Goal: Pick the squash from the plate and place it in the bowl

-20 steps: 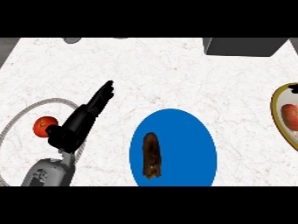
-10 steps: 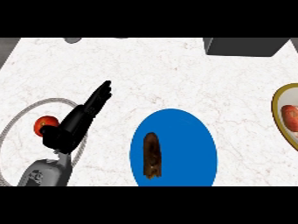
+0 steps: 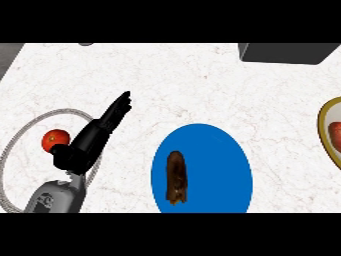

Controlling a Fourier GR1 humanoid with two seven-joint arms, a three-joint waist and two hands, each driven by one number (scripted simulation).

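Cut-offs at the edges
Bowl (image 3: 334, 116) at 3 o'clock cropped; dark box (image 3: 284, 52) at 1 o'clock clipped; left hand (image 3: 92, 137) covers plate rim (image 3: 25, 131).

View: everything sits further right than a second ago.
Right-edge bowl (image 3: 340, 141): less of it shows; it is sliding out at the right edge.
Left hand (image 3: 92, 135): at about the same height and slightly further right, fingers straight as before.

No readable text, labels, brand names, numbers or signs appear anywhere in the view. The white marbled counter (image 3: 202, 85), the blue plate (image 3: 225, 165) at lower centre and the dark box (image 3: 284, 52) at upper right carry no markings.
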